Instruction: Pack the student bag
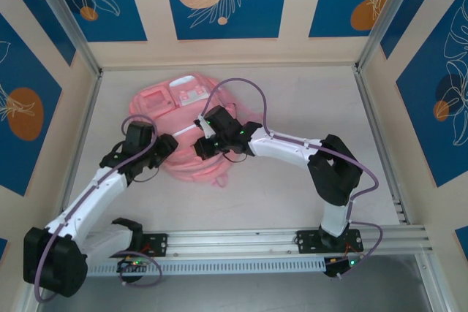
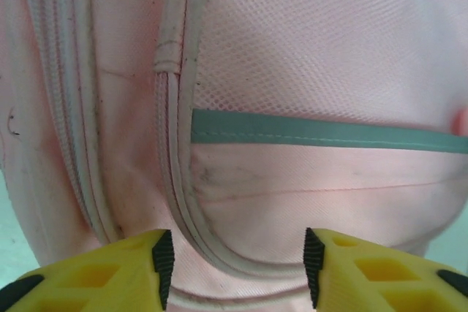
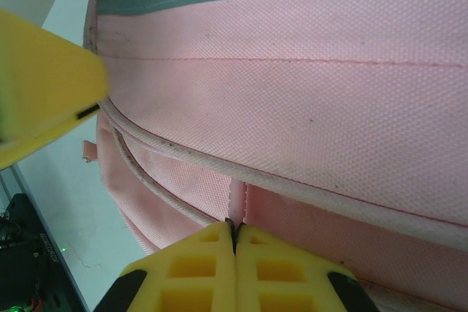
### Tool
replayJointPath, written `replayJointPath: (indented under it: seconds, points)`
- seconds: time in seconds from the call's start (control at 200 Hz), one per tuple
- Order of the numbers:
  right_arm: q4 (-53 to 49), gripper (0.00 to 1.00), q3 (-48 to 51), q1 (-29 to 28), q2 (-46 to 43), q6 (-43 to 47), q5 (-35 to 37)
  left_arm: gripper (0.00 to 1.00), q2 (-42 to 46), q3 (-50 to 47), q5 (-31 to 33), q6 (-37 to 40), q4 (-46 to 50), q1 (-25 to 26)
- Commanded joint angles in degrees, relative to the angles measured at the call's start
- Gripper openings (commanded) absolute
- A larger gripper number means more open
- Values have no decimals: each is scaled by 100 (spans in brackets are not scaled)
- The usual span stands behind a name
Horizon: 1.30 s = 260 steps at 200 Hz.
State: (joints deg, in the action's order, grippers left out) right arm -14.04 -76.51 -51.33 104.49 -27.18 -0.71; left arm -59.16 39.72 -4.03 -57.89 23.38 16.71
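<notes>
Lying flat on the table [image 1: 307,107], toward its 11 o'clock, the student bag [image 1: 186,126] has its pale zip trim [image 3: 235,199] pinched between the closed fingertips of the right gripper [image 3: 234,228], near the bag's 5 o'clock side. The left gripper [image 2: 235,264], jaws apart, straddles the piping [image 2: 175,180] at 8 o'clock. It should probably close squarely on that seam before either arm pulls, and then only gently.

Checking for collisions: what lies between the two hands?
Pink bag fabric with its pale trim spans the gap between left hand and right hand, clearest in the right wrist view.
</notes>
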Motion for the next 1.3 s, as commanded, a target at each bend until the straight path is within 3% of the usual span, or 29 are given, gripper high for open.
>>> replayJointPath:
  seconds: [0.0,0.185,0.39,0.48,0.63,0.71,0.885,0.955,1.12,1.295]
  points:
    - [109,0,-215,-40,-26,18,-122,45,-234,65,-18,185,-221,-102]
    - [-332,0,-122,-40,-233,103,401,26,-501,215,115,433,-265,-166]
    - [-960,0,162,73,-486,512,2338,2,-648,299,637,1086,196,-310]
    - [-1207,0,119,223,-429,672,2871,0,-659,314,487,1261,232,-378]
    - [-1131,0,148,339,-590,886,2705,0,-626,434,342,1414,336,-403]
    - [-1180,0,63,334,-681,983,2101,0,-614,512,207,1462,359,-405]
    - [-960,49,46,124,-749,972,779,0,-615,640,-309,1392,293,-405]
    - [-984,59,-75,13,-608,939,756,0,-584,684,-433,1351,283,-405]
    - [-996,63,-356,-93,-240,833,690,0,-477,765,-490,1342,339,-405]
    - [-986,60,-657,-94,128,821,760,0,-439,765,-519,1325,360,-402]
